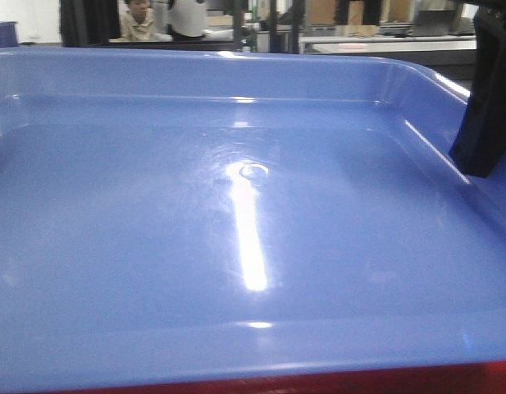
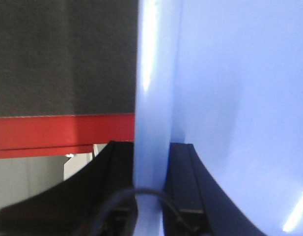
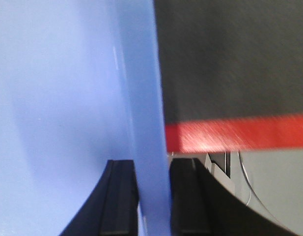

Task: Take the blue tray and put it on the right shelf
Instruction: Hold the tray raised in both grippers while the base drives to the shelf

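Observation:
The blue tray fills almost the whole front view, glossy, with a small round mark at its centre. My left gripper is shut on the tray's left rim, one finger on each side of it. My right gripper is shut on the tray's right rim in the same way. In the front view a black finger of the right gripper stands over the tray's right wall; the left gripper is outside that view. The right shelf is out of view.
A dark fabric tabletop with a red front edge lies under the tray. The same tabletop and red edge show on the right. Behind the tray are people, dark posts and white tables.

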Robot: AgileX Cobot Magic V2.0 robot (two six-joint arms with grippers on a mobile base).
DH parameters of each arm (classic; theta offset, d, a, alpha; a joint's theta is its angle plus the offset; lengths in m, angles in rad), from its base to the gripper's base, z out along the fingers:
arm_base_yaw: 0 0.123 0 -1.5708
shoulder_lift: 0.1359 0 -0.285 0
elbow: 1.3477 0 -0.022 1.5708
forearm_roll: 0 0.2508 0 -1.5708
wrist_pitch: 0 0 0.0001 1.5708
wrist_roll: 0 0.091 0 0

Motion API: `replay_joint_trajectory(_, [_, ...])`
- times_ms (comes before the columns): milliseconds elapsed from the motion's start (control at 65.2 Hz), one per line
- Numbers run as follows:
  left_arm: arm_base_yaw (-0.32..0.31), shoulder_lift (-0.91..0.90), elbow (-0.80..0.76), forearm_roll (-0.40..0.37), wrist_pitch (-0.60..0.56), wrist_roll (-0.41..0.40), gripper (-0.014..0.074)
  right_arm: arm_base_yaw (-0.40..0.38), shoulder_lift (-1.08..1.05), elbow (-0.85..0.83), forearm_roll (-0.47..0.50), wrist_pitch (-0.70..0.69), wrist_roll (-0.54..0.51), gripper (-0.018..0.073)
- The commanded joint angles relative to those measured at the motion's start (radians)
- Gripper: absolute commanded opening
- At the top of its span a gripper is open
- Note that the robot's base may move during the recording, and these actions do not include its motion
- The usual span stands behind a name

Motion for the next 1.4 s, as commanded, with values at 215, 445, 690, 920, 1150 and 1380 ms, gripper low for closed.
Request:
replay_joint_trajectory(215, [-0.001, -0.018, -0.023, 0.004, 0.007, -0.008, 0.0004, -0.003, -0.029, -0.024, -0.05, -0.014, 0.018, 0.0212])
replay_joint_trajectory(445, [-0.001, -0.018, -0.023, 0.004, 0.007, -0.008, 0.0004, -0.003, -0.029, -0.024, -0.05, -0.014, 0.018, 0.0212])
replay_joint_trajectory(690, [-0.001, -0.018, -0.023, 0.004, 0.007, -0.008, 0.0004, -0.003, -0.029, -0.024, -0.05, -0.013, 0.018, 0.0212])
replay_joint_trajectory(920, [-0.001, -0.018, -0.023, 0.004, 0.007, -0.008, 0.0004, -0.003, -0.029, -0.024, -0.05, -0.013, 0.018, 0.0212])
replay_joint_trajectory(1150, [-0.001, -0.018, -0.023, 0.004, 0.007, -0.008, 0.0004, -0.003, -0.029, -0.024, -0.05, -0.013, 0.018, 0.0212])
replay_joint_trajectory(1380, [-0.001, -0.018, -0.023, 0.004, 0.007, -0.008, 0.0004, -0.003, -0.029, -0.024, -0.05, -0.012, 0.018, 0.0212])
